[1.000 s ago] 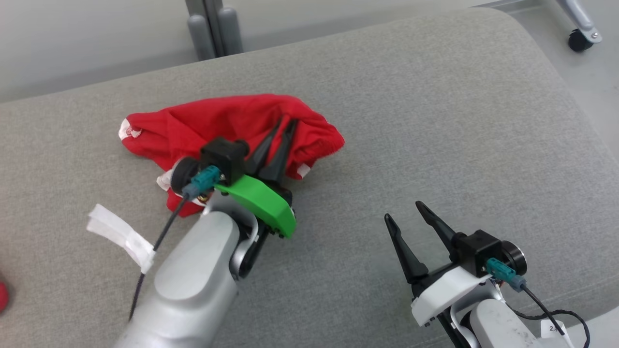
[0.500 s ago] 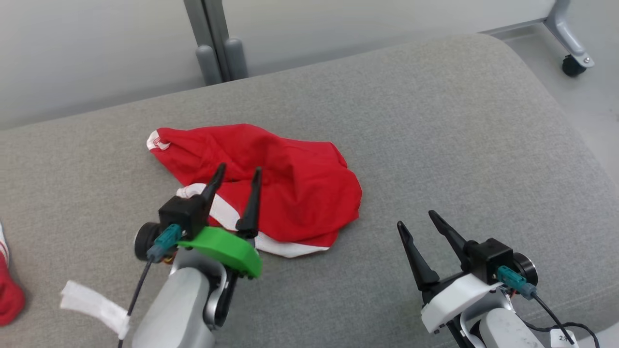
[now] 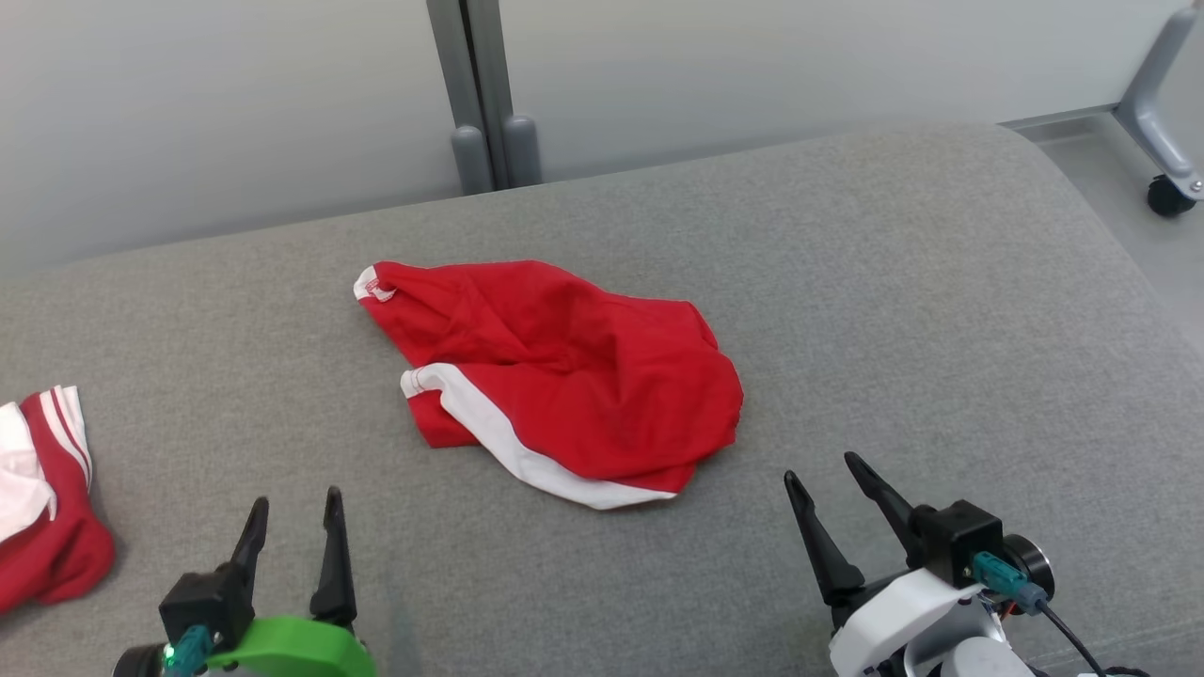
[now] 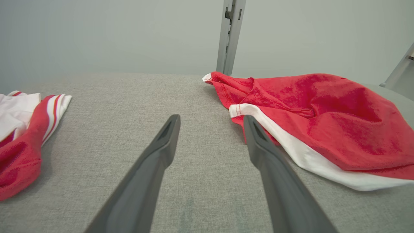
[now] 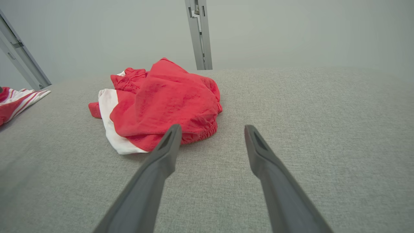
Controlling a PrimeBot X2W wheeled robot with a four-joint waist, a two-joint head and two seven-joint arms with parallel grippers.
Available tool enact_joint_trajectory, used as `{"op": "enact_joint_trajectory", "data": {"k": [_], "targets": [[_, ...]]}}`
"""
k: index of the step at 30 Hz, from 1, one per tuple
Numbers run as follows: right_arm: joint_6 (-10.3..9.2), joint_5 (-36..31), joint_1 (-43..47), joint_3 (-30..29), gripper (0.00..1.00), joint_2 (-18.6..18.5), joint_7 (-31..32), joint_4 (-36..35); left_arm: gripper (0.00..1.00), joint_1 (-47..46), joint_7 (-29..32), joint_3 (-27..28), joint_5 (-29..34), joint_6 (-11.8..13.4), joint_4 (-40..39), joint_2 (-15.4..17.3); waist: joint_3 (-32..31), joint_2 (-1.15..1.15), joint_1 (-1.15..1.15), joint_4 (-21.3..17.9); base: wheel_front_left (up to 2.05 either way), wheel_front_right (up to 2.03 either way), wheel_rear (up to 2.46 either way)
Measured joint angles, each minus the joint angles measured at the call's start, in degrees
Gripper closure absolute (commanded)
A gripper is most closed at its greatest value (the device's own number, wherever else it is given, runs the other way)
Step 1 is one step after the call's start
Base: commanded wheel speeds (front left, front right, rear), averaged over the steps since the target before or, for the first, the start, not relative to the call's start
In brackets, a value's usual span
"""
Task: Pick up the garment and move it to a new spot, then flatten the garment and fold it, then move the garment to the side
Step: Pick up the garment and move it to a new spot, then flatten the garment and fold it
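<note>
Garment (image 3: 564,385), red with a white band, lies crumpled and unfolded near the middle of the grey cushion (image 3: 941,282).

Left gripper (image 3: 296,498) sits low at the cushion's near edge, jaws spread wide, holding nothing. The garment is ahead of it and to its right, apart from both fingers.

Right gripper (image 3: 820,467) is the same: jaws wide, empty. It sits near the garment's right-hand side without touching. In the right wrist view the gathered hem lies just beyond one fingertip.

Surroundings:
- Second cloth (image 3: 47,508), red and white striped, lies at the cushion's far left, well apart from the garment.
- A grey post (image 3: 480,94) stands behind the cushion against a pale wall.
- A caster (image 3: 1166,196) sits on the floor at far right.

Path: bare cushion lies between each gripper and the garment.
</note>
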Motion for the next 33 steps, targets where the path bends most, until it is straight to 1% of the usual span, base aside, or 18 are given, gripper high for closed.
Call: {"op": "enact_joint_trajectory", "data": {"k": [5, 8, 12, 16, 19, 24, 28, 33], "targets": [[0.0, 0.1, 0.9, -0.1, 0.0, 0.0, 0.0, 0.6, 0.0, 4.3, 0.0, 2.4, 1.8, -0.5, -1.6, -0.9, -0.1, 0.0, 0.0, 0.9, 0.0, 0.0, 0.0], [0.0, 0.1, 0.9, 0.0, 0.0, 0.0, 0.0, 0.6, 0.0, 5.2, 0.0, 2.6, 2.2, -0.5, -2.0, -1.2, 0.0, 0.0, 0.0, 1.4, 0.0, 0.0, 0.0], [0.0, -0.2, 0.8, 0.9, 0.0, 0.0, 0.0, 0.7, 0.0, 5.3, 0.0, 1.5, 2.3, -0.6, -2.1, -1.3, 0.3, 0.0, 0.0, 2.1, 0.0, 0.0, 0.0], [0.0, -1.7, -1.7, 2.5, 0.0, 0.0, 0.0, 1.0, 0.0, 4.1, 0.0, -0.2, 1.5, -0.8, -2.1, -1.4, 1.3, 0.0, 0.0, 2.9, 0.0, 0.0, 0.0], [0.0, -3.8, -4.6, 4.2, 0.0, 0.0, 0.0, 2.1, 0.0, 3.0, 0.0, -0.7, 0.8, -0.8, -2.0, -1.4, 2.5, 0.0, 0.0, 3.6, 0.0, 0.0, 0.0], [0.0, -8.0, -9.1, 5.7, 0.0, 0.0, 0.0, 6.5, 0.0, 1.8, 0.0, -1.4, 0.2, -0.8, -1.5, -1.4, 4.4, 0.0, 0.0, 5.3, 0.0, 0.0, 0.0], [0.0, -11.6, -10.6, 6.1, 0.0, 0.0, 0.0, 10.0, 0.0, 1.4, 0.0, -2.2, -0.3, -0.8, -1.1, -1.4, 5.6, 0.0, 0.0, 6.9, 0.0, 0.0, 0.0], [0.0, -15.6, -11.6, 5.4, 0.0, 0.0, 0.0, 11.2, 0.0, 0.7, 0.0, -2.4, -0.6, -0.8, -0.9, -1.4, 6.9, 0.0, 0.0, 8.7, 0.0, 0.0, 0.0]]}}
